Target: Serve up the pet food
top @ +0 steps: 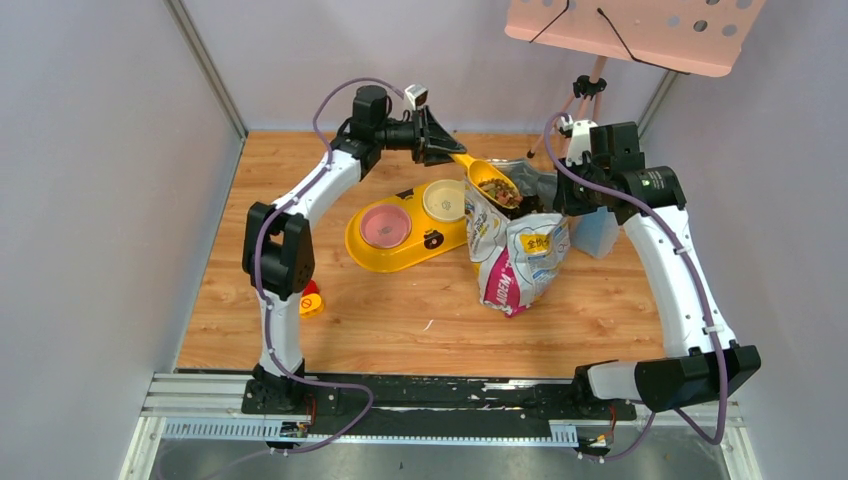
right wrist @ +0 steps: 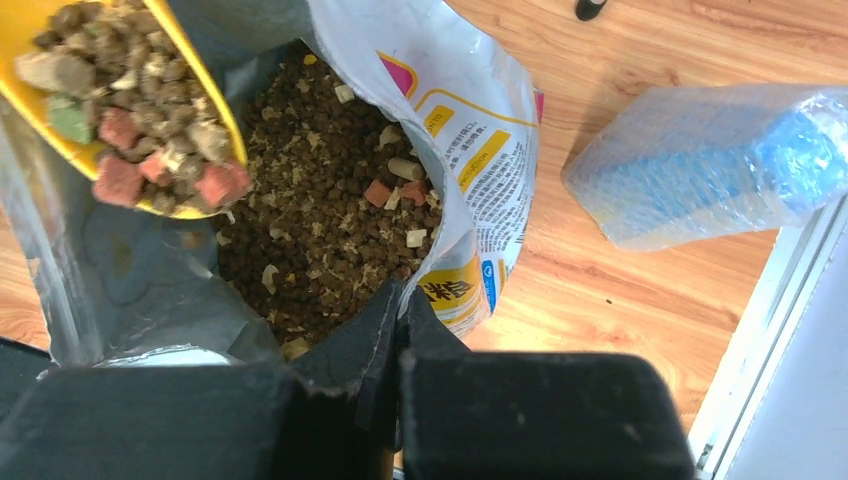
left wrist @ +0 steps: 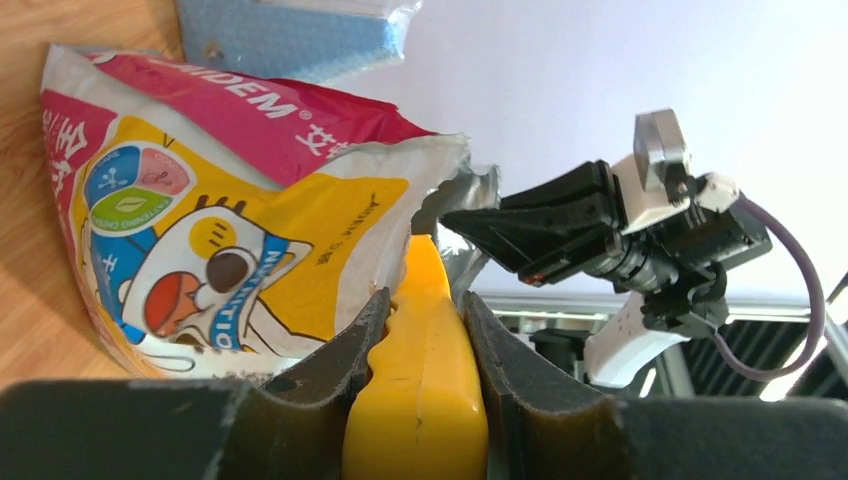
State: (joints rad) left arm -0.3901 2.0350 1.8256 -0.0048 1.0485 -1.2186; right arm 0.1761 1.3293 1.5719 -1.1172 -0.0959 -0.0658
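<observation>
Pet food heaped in the yellow scoop, poised over the open mouth of the bag, with more lying loose inside it. Left tool clamped on the scoop's handle; right tool pinched shut on the bag's rim, holding the mouth open. Looks light, dry and quick to roll, so calls for handling by the scoop handle alone, kept level on the way to the 2 bowls of the yellow feeder beside the bag on the counter.
</observation>
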